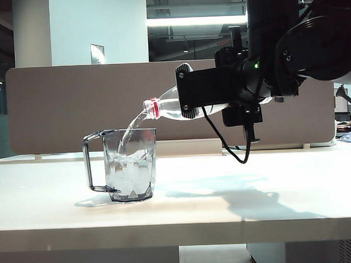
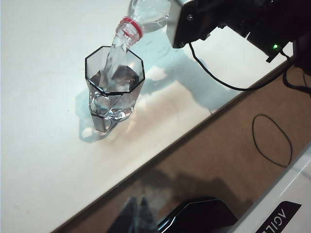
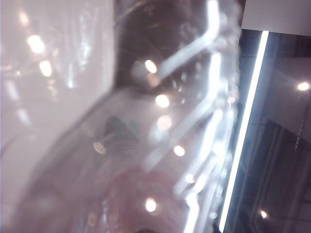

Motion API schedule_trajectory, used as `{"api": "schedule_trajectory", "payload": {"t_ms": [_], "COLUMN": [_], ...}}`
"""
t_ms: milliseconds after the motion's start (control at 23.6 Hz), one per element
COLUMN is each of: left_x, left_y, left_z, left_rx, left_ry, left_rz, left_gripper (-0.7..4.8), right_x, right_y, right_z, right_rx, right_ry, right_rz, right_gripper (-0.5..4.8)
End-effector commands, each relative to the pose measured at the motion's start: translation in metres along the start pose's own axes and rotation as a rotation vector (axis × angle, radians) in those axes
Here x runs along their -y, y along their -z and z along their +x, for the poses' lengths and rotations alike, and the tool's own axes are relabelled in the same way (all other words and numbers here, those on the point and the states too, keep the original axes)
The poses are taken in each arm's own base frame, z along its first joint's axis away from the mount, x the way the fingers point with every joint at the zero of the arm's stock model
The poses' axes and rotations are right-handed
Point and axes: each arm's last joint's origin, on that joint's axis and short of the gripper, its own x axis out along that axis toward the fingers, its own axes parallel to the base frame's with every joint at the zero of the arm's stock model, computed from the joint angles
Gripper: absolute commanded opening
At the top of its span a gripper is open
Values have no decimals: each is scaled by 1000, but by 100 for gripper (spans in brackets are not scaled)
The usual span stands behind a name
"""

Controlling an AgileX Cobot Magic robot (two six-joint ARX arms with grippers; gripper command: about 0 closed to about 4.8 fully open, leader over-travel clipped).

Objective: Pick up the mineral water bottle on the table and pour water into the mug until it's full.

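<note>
The mineral water bottle (image 1: 166, 107) is tipped nearly level above the table (image 1: 253, 204), red neck ring toward the mug (image 1: 129, 168). My right gripper (image 1: 188, 93) is shut on the bottle's body, whose clear plastic (image 3: 146, 121) fills the right wrist view. Water (image 1: 128, 133) streams from the mouth into the smoky faceted mug, which is partly filled and stands upright with its handle away from the bottle. In the left wrist view, the bottle's neck (image 2: 130, 26) hangs over the mug's rim (image 2: 114, 80). My left gripper (image 2: 138, 216) is off the table's front edge, blurred, fingers together and holding nothing.
A brown-grey divider panel (image 1: 59, 106) runs along the table's back. A black cable (image 1: 234, 152) hangs from the right arm. Beyond the table's front edge, a cable loop (image 2: 272, 141) lies on the brown floor beside a black housing (image 2: 199, 216) and a white lettered panel (image 2: 286, 213).
</note>
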Motion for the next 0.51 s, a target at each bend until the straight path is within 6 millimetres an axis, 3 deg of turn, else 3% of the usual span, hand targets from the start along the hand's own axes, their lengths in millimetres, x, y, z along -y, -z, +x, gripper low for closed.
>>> {"api": "schedule_trajectory", "payload": {"t_ms": [42, 508], "left_x": [1, 1], "left_y": [-2, -2], "left_z": [-1, -1], "left_rx": [12, 12], "left_ry": [3, 3], "left_rz": [6, 6], "left_gripper": [-5, -5], "right_x": [11, 12], "right_y": [1, 1], "right_z": [0, 0], "right_rx": [-11, -12], "right_ry": [61, 65], "right_rz": [36, 17], "right_gripper": [260, 260]}}
